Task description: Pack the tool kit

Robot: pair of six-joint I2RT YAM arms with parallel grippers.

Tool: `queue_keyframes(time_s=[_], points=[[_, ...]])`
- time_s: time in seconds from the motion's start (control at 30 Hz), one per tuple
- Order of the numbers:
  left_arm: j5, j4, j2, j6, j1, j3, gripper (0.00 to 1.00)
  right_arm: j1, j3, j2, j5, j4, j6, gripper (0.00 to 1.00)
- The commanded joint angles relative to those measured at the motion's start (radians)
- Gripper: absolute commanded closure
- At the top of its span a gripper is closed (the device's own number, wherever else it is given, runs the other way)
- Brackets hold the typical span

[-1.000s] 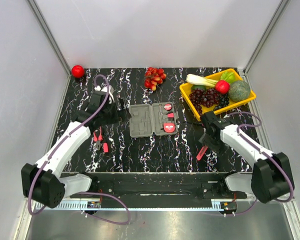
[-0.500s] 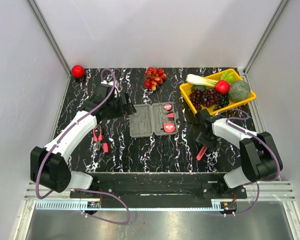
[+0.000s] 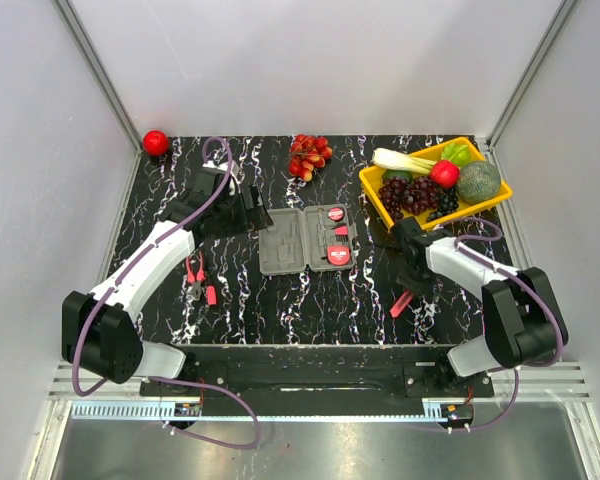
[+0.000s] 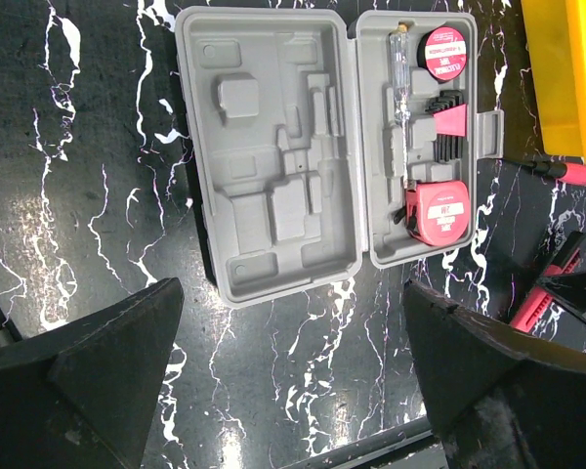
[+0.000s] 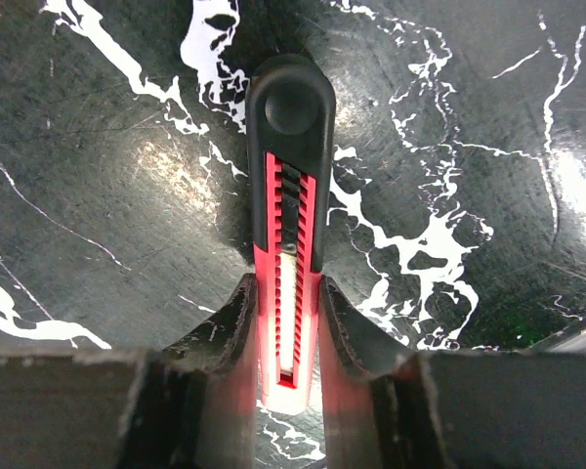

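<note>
**Right end effector** (image 5: pixel 286 293): two dark, matt fingers (image 5: pixel 225 332) are clenched on the flanks of the utility knife (image 5: pixel 289 147), which rests on the table (image 5: pixel 98 176). The knife is a slim, straight bar with a rounded black cap at its far end. A red ribbed slider track runs along its middle, and a pale tail sits between the fingers. In the overhead view it lies at the near right of the table, well apart from the tool case (image 3: pixel 285 245).

**Left end effector** (image 4: pixel 293 391): released, with two broad, black, wedge-shaped fingers spread wide. In the overhead view it hangs just beside the case's far left corner.

**Tool case**: flat grey moulded plastic, opened out in two hinged halves near the middle of the table.
- The left half shows stepped rectangular recesses.
- The right half holds a clear-handled screwdriver (image 4: pixel 398 88), a round red disc (image 4: pixel 445 49), black hex keys (image 4: pixel 447 117) in a red clip, and a boxy red tape measure (image 4: pixel 441 212).

**Other items**: red-handled pliers (image 3: pixel 196 278) lie loose on the table, left of the case. The table top is glossy black with white marble veining. A yellow plastic tray (image 3: pixel 450 215) of fruit stands at the far right.
</note>
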Motion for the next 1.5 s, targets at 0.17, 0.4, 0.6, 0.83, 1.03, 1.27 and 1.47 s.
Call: queue_keyframes(time_s=[0.17,0.4,0.6,0.83,1.03,1.27,1.47], points=[[-0.048,-0.023,-0.008,0.069,0.026,0.048,0.01,-0.006,0.148,-0.150,0.112,-0.152,0.013,0.96],[-0.048,-0.021,0.025,0.052,0.052,0.057,0.01,0.036,0.349,-0.196,0.065,-0.137,-0.094,0.96],[-0.034,-0.017,0.055,0.046,0.064,0.075,0.01,0.184,0.507,-0.004,-0.100,0.087,-0.326,0.97],[-0.010,-0.026,0.084,0.045,0.084,0.104,0.01,0.250,0.744,0.329,-0.218,0.188,-0.472,0.98],[0.015,-0.033,0.107,0.046,0.089,0.124,0.01,0.250,0.909,0.547,-0.288,0.145,-0.527,0.98],[0.029,-0.030,0.144,0.035,0.095,0.135,0.01,0.251,1.006,0.676,-0.348,0.102,-0.563,0.98],[0.046,-0.023,0.165,0.031,0.096,0.141,0.02,0.250,1.025,0.716,-0.350,0.059,-0.547,1.00]])
